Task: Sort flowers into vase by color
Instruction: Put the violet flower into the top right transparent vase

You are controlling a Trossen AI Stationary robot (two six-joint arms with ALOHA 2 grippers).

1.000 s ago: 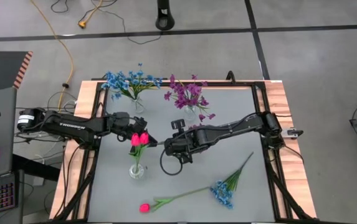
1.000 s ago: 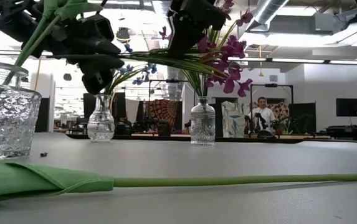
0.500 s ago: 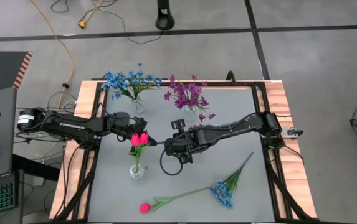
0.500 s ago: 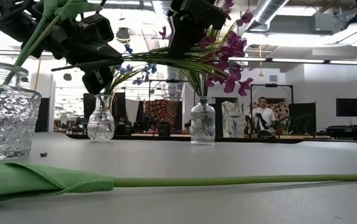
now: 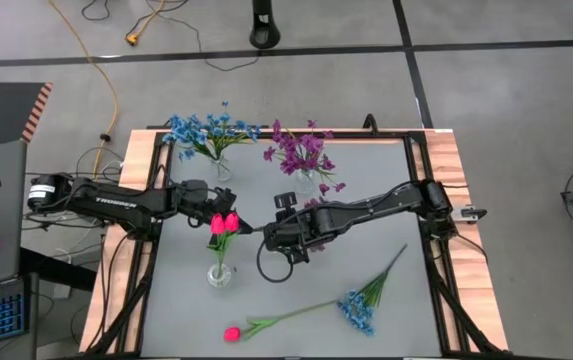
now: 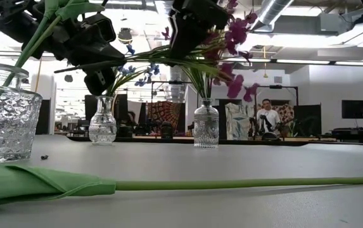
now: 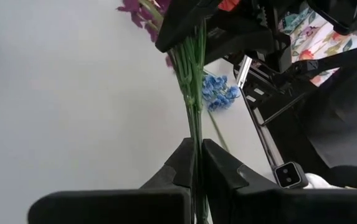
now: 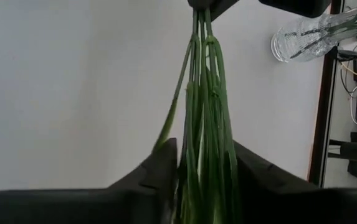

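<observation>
A bunch of purple flowers (image 5: pixel 316 206) hangs level above the table between both grippers. My left gripper (image 7: pixel 195 163) is shut on its green stalks, and my right gripper (image 8: pixel 204 163) is opening around the same stalks nearer the blooms (image 6: pixel 232 35). Three glass vases stand on the table. The far left one (image 5: pixel 216 166) holds blue blooms and the far middle one (image 5: pixel 307 177) holds purple blooms. The near one (image 5: pixel 220 272) holds pink-red tulips (image 5: pixel 224 222). A tulip stem (image 5: pixel 266 324) and a blue flower stem (image 5: pixel 358 310) lie flat near the front edge. My left gripper pinches the bunch's stalks (image 7: pixel 194 134) near their cut ends between its two fingers, coming level from the table's left and lying along them. My right gripper is opening around the thicker middle of the stalk bundle (image 8: pixel 206 124) between its fingers, coming slanted down from the right. The bunch is lifted clear of the table.
The tulip vase (image 6: pixel 4 117) stands just under and in front of the held bunch. The lying tulip's stalk (image 6: pixel 244 183) and leaf (image 6: pixel 42 183) cross the front of the table. Raised dark rails (image 5: pixel 421 200) edge the grey mat. A person (image 6: pixel 267 117) stands far behind.
The purple blooms past my right gripper have swung and turned a little in the low view. The stalks stay level between the two grippers, and both arms have kept their places.
</observation>
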